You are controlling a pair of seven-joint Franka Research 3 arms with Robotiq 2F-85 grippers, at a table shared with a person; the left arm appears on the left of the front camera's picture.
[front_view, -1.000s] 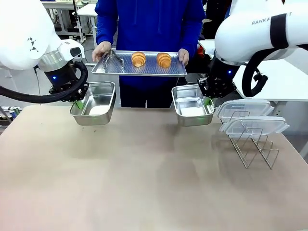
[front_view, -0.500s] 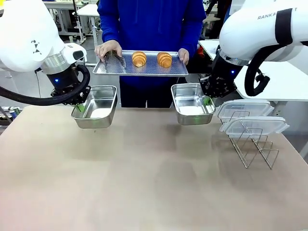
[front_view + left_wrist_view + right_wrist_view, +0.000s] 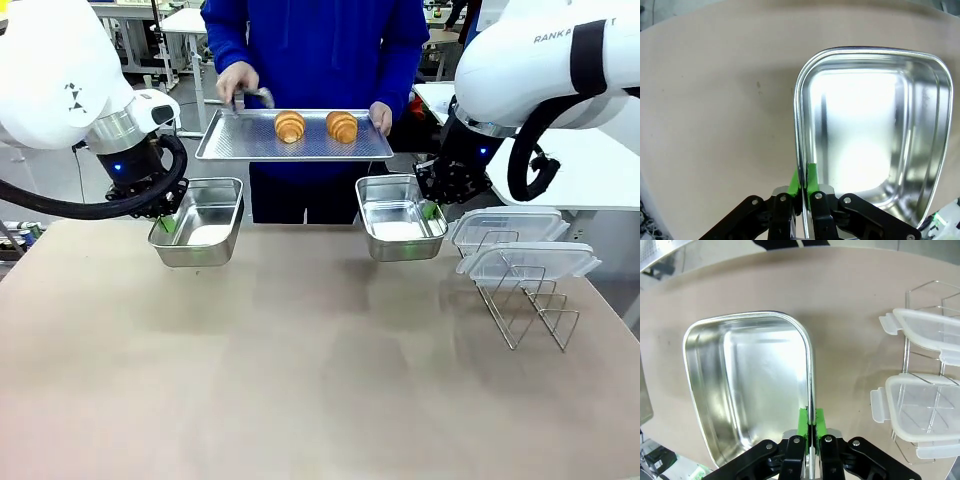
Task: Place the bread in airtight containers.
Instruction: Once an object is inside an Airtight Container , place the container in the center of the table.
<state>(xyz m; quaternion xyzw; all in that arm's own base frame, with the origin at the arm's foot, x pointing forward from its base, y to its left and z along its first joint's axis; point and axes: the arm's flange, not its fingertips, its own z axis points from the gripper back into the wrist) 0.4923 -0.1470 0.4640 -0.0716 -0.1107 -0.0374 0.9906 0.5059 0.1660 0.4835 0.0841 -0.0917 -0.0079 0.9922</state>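
Note:
Two golden croissants, the left one (image 3: 290, 125) and the right one (image 3: 342, 126), lie on a perforated metal tray (image 3: 240, 145) that a person in blue holds at the far side. The person's hand (image 3: 238, 82) holds metal tongs above the tray's left end. My left gripper (image 3: 166, 223) is shut on the left rim of an empty steel pan (image 3: 200, 222), raised off the table; its green pads (image 3: 811, 177) pinch the rim (image 3: 800, 150). My right gripper (image 3: 429, 210) is shut on the right rim of a second empty pan (image 3: 398, 214), its pads (image 3: 804, 423) clamping the wall (image 3: 811, 370).
A wire rack (image 3: 525, 300) at the right carries two clear clip lids (image 3: 525, 262), seen in the right wrist view as lids (image 3: 925, 405). The tan table (image 3: 300, 380) stretches broad and bare toward me.
The person's hand lifted the tongs off the tray's left end and raised them. Both arms shifted slightly with their pans early on, then held still.

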